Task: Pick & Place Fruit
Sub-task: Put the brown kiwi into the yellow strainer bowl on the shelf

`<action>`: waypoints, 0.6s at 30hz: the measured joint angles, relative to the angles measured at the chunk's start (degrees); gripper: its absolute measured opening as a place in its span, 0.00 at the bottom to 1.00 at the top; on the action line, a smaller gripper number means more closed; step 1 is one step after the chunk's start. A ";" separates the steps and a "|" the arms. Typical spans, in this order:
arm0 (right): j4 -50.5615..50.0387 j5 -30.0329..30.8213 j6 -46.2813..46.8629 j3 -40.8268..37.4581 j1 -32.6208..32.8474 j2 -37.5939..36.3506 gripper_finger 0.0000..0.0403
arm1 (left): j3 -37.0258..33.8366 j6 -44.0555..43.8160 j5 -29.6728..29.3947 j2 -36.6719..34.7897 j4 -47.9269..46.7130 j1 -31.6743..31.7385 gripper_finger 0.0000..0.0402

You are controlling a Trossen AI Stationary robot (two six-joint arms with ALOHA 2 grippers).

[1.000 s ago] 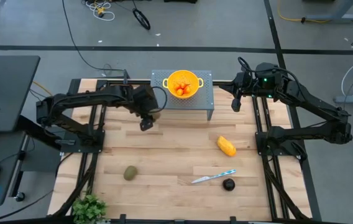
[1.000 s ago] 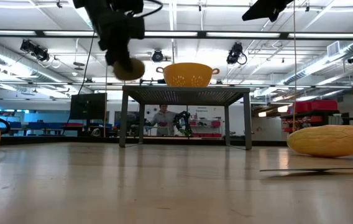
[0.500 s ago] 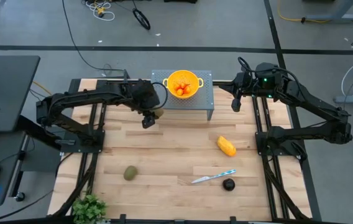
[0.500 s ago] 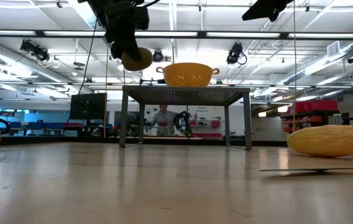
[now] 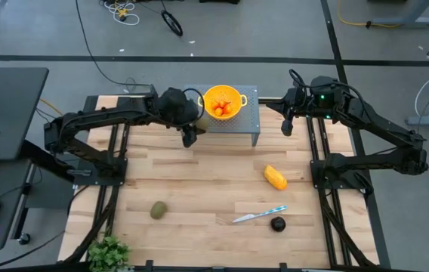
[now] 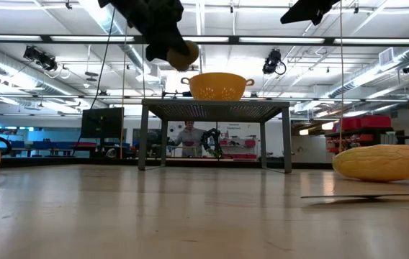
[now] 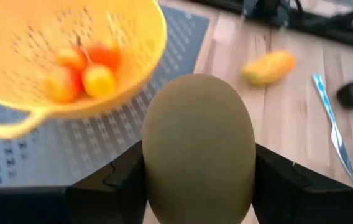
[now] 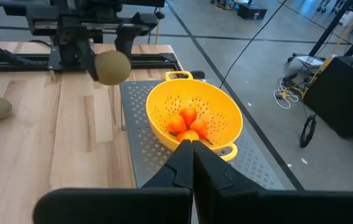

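Left gripper clamped on olive-brown oval fruit, airborne at the 9 o'clock rim of the yellow perforated bowl on the grey mesh stand. Risk: releasing short, so fruit clips the rim, bounces off. Right gripper shut, empty, parked.

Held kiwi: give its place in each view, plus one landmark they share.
High view: kiwi in the left pincer, just left of the bowl.
Low view: top, left of the bowl, kiwi.
Left wrist view: centre, between the fingers.
Right wrist view: upper left.
Shared landmark: the yellow bowl.
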 joint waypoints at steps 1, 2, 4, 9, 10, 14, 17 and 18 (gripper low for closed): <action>0.02 0.02 0.00 -0.01 0.00 0.00 0.00 | 0.00 -0.03 0.02 0.00 0.53 0.24 0.55; 0.02 0.02 0.00 0.01 0.00 0.00 0.00 | 0.00 -0.04 0.09 0.00 0.66 0.48 0.55; 0.02 0.02 0.00 -0.01 0.00 0.00 0.00 | 0.00 -0.09 0.49 0.00 0.64 0.87 0.55; 0.02 0.08 0.00 -0.01 0.00 0.00 0.00 | 0.00 -0.18 0.79 0.00 0.55 1.00 0.55; 0.01 0.22 -0.02 0.00 0.00 -0.02 0.00 | 0.00 -0.20 0.80 0.00 0.55 1.00 0.55; 0.02 0.22 -0.02 0.01 -0.02 0.00 0.00 | 0.24 -1.43 0.82 0.00 0.12 1.00 0.55; 0.02 0.22 -0.02 -0.01 0.00 -0.02 0.00 | 2.30 -1.71 1.44 0.00 -1.23 1.00 0.55; 0.02 0.22 -0.02 -0.01 0.00 -0.01 0.00 | 3.30 -1.71 1.44 0.00 -1.75 1.00 0.55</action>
